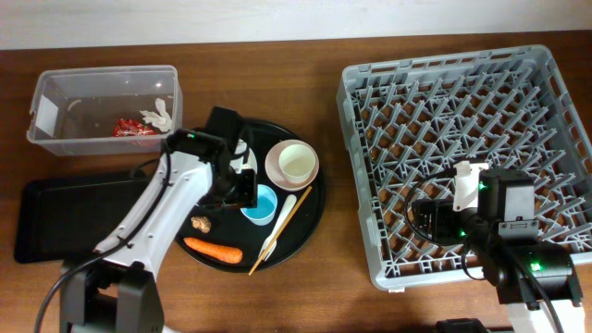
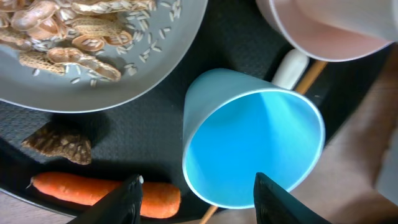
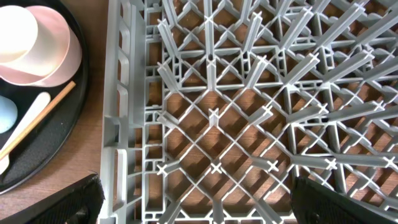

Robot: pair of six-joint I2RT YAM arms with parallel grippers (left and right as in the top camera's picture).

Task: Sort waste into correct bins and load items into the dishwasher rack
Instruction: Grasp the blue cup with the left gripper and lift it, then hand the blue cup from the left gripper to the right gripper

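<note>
We are seeing the left gripper [image 2: 199, 186] hanging low over the large round black tray [image 1: 312, 220], its two black fingers [image 2: 127, 199] standing apart. The light blue plastic cup [image 2: 255, 146] is standing upright on that tray, its mouth facing the wrist camera. One finger is sitting clear of the cup's side and the other is overlapping its rim; we cannot tell whether it is touching. Nothing is being clamped.

Beside the cup, the white round plate [image 2: 93, 62] is carrying peanut shells [image 2: 68, 37] and pale rice-like food scraps [image 2: 134, 46]. The small brown lump [image 2: 59, 143] and the orange carrot [image 2: 106, 191] are lying near the tray's edge, the carrot just in front of the lump. The pale pink bowl [image 1: 272, 165] is sitting on the tray with the small cream cup [image 1: 296, 163] inside it. The slim cream fork-like utensil [image 1: 285, 225] is lying beside a thin wooden stick [image 1: 276, 239].

The clear plastic rectangular tub with a white label [image 1: 106, 72] is holding the red crinkled snack wrapper [image 1: 129, 129] and the crumpled white tissue [image 1: 159, 113]. The shallow black rectangular tray [image 1: 65, 217] is lying next to it, nearer the robot.

The right gripper [image 3: 196, 186] is hovering over the large square grey plastic rack [image 3: 211, 112], near its tray-side wall, with its jaws spread wide and gripping nothing.
</note>
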